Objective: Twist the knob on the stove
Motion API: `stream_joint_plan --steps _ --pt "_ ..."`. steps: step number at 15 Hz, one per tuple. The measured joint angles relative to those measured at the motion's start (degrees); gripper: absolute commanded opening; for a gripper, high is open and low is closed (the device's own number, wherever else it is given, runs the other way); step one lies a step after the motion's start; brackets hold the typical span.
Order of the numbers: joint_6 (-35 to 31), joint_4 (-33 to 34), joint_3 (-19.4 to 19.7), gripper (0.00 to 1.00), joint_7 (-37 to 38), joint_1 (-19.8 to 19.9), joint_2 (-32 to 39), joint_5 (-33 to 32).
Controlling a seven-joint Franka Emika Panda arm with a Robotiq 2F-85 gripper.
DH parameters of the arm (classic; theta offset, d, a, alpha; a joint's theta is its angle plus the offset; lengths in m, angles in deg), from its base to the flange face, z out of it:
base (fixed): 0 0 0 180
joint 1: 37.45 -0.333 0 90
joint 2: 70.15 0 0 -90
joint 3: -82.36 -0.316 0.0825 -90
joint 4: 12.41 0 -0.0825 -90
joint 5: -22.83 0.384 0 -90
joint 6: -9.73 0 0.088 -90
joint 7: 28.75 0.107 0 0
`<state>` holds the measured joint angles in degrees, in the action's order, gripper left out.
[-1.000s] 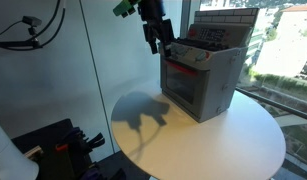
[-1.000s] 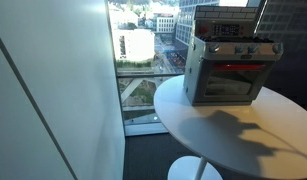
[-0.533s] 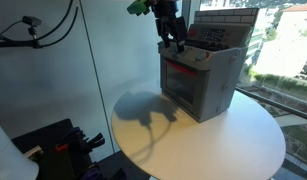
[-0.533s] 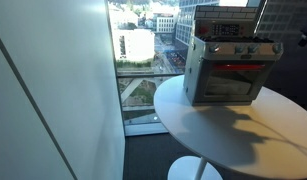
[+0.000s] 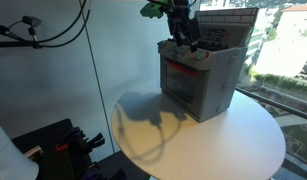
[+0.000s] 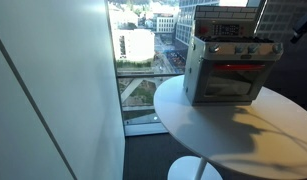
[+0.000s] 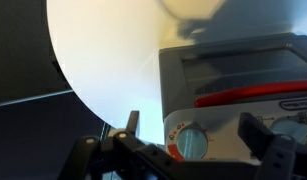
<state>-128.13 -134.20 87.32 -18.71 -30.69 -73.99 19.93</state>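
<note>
The grey toy stove (image 5: 201, 82) with a red-handled oven front stands on a round white table (image 5: 183, 140); it also shows in the other exterior view (image 6: 228, 68). My gripper (image 5: 187, 42) hangs just over the stove's front top edge, at the knob row. In the wrist view the gripper (image 7: 193, 135) is open, with one finger on each side of a round pale-blue knob (image 7: 191, 144) ringed with red marks. The fingers do not touch the knob. The red oven handle (image 7: 248, 93) shows beyond it.
The table (image 6: 223, 125) stands beside tall windows with a city far below. A white wall panel (image 5: 53, 80) and dark equipment with cables (image 5: 53, 145) are off to one side. Bare tabletop lies in front of the stove.
My gripper has moved across from beside the stove to above its front top edge, closer to the knob row. The stove has not moved.
</note>
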Motion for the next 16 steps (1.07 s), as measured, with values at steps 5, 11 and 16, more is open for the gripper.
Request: stream_joint_plan --steps 5,11,16 --pt "0.0 0.3 0.0 1.00 0.0 0.0 0.3 0.0" --pt "-4.4 0.0 0.0 1.00 0.0 -0.1 1.8 0.0" --pt "-10.2 -0.1 0.0 1.00 -0.1 -0.1 4.2 1.2"
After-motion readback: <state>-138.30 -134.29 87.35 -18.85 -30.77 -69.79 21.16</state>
